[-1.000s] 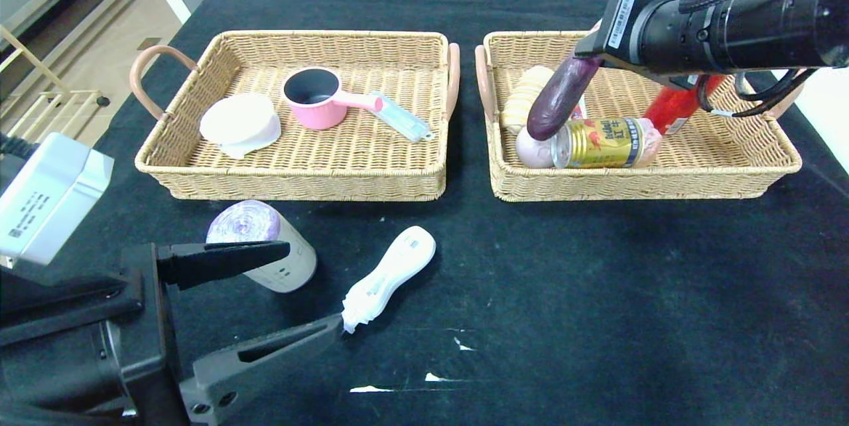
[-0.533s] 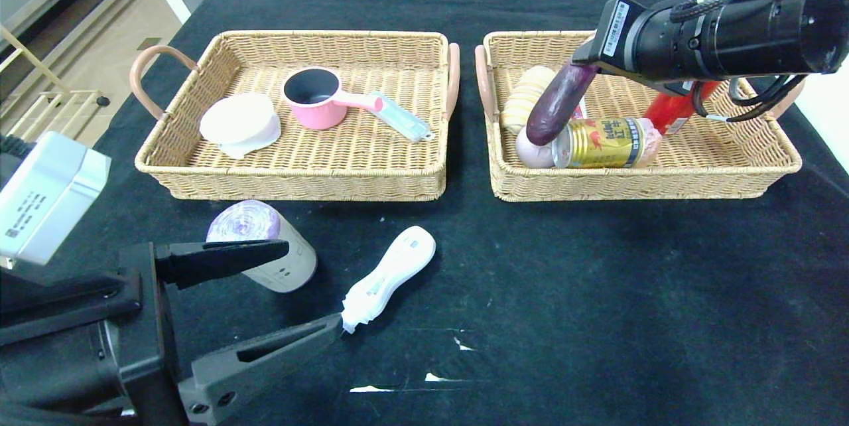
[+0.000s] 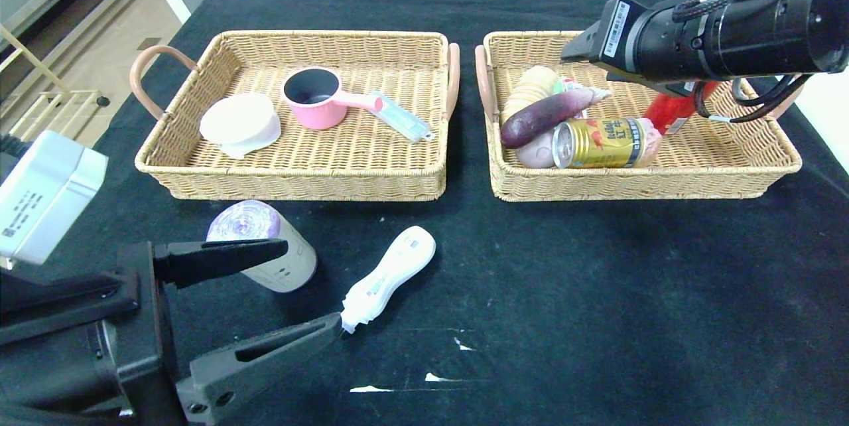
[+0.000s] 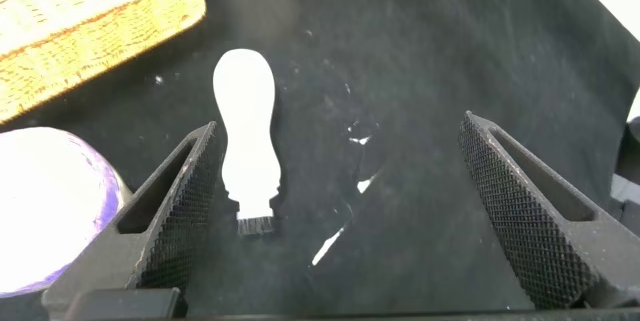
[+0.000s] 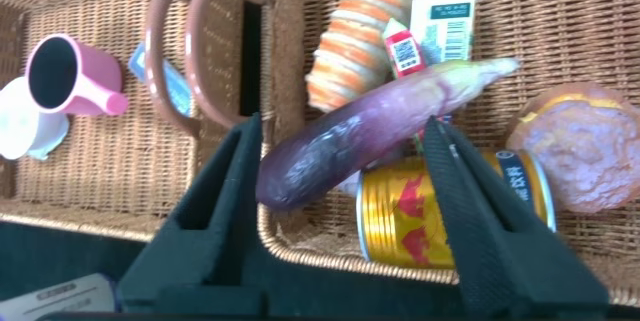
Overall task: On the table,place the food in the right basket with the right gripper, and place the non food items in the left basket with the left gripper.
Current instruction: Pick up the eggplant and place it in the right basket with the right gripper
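Matt black cloth over the surface [image 3: 597, 293]; rough woven wicker on the right basket [image 3: 637, 184]; glossy metal on the gold can [image 3: 600, 142]; smooth, shiny skin on the eggplant [image 3: 540, 117]; cross-hatched pads on the left gripper [image 4: 335, 216].

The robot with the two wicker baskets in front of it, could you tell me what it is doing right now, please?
It is sorting items into two baskets. The right gripper is open above the right basket, where the eggplant lies across the gold can and other food. The left gripper is open low over the table, near the beige roll and white brush, neither of which is in the left basket yet.
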Available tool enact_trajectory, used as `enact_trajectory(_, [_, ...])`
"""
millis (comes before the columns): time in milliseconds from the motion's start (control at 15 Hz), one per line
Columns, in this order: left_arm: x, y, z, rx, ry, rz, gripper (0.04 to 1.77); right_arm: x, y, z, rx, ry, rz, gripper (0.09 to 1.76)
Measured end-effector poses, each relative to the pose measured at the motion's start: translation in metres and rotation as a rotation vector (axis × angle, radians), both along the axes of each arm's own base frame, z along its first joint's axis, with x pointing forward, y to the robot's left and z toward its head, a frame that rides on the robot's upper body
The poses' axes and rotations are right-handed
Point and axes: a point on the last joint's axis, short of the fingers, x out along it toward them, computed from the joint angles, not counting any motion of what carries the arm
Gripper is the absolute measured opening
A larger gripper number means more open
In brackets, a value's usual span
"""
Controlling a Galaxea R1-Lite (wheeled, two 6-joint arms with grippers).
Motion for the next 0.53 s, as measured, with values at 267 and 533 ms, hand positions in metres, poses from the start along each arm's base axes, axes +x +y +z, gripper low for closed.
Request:
enact_trajectory(267, [0.001,0.001,0.001,-0.014,-0.023,0.009,1.72,-0.015,0.003,0.003,-0.017,0.027,0.030,1.41])
enact_trajectory(533, [0.001,0.001,0.001,-0.013,-0.022,0.013,1.72,-0.036,0.009,-0.005,-0.088,0.066,0.101,1.52])
